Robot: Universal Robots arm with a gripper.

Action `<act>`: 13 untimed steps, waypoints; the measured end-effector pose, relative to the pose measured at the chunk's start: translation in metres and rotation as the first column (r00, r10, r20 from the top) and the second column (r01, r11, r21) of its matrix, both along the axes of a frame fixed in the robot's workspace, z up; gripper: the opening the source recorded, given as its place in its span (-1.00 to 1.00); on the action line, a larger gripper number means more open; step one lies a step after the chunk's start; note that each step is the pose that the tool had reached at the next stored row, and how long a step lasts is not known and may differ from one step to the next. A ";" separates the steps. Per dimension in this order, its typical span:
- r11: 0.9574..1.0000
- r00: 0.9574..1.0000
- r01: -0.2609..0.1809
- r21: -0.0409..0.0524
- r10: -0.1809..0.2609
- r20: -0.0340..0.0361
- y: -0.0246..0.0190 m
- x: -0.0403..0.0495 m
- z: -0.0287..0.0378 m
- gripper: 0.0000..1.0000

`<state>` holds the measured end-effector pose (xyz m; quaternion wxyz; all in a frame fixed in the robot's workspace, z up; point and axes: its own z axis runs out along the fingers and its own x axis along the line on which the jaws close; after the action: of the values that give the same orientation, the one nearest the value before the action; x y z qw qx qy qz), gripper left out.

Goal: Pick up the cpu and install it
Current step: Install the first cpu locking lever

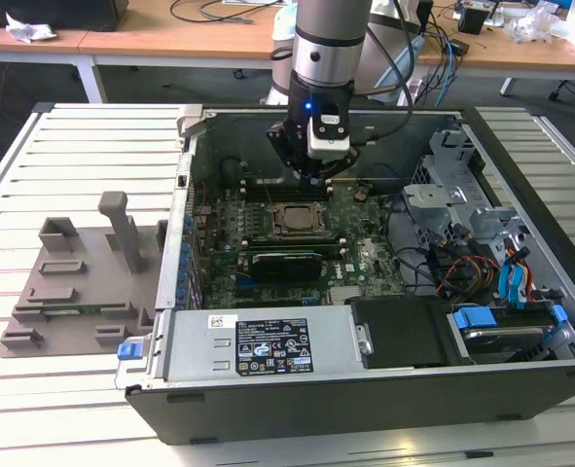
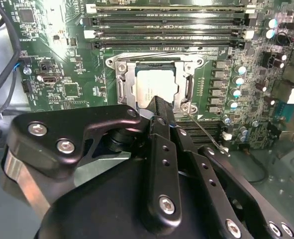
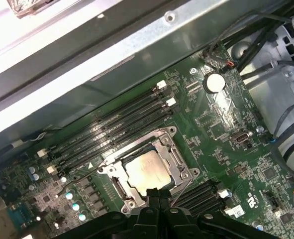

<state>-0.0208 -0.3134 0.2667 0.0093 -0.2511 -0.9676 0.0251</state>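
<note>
The cpu [image 2: 154, 83] [image 3: 146, 171], a silvery-white square chip, lies flat inside the motherboard socket [image 2: 121, 79] [image 3: 172, 149], ringed by the metal frame. My gripper [image 2: 156, 101] [image 3: 159, 192] hangs just above the socket's edge, shut, its two black fingers pressed together with nothing between them. In the exterior view the gripper [image 1: 318, 171] is inside the open computer case, a little above and behind the socket [image 1: 295, 218]. The fingertips cover one edge of the chip in both wrist views.
A thin metal socket lever [image 2: 204, 132] sticks out beside the socket. Memory slots [image 2: 166, 35] run alongside it. The case holds a drive cage [image 1: 462, 195], cables [image 1: 462, 268] and a power supply [image 1: 268, 345]. A grey plastic tray [image 1: 73, 282] lies at the exterior view's left.
</note>
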 end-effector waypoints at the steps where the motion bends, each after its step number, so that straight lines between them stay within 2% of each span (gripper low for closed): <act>1: 1.000 1.000 -0.017 0.000 0.017 0.000 0.0000 0.0000 0.0000 -0.79; 6: 0.998 0.998 -0.056 0.000 0.056 0.000 0.0000 0.0000 0.0000 -0.79; 10: 0.993 0.993 -0.116 0.000 0.116 0.000 0.0000 0.0000 0.0000 -0.79; 13: 0.990 0.990 -0.143 0.000 0.143 0.000 0.0000 0.0000 0.0000 -0.79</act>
<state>-0.0208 -0.3134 0.2667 0.0075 -0.1813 -0.9831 0.0258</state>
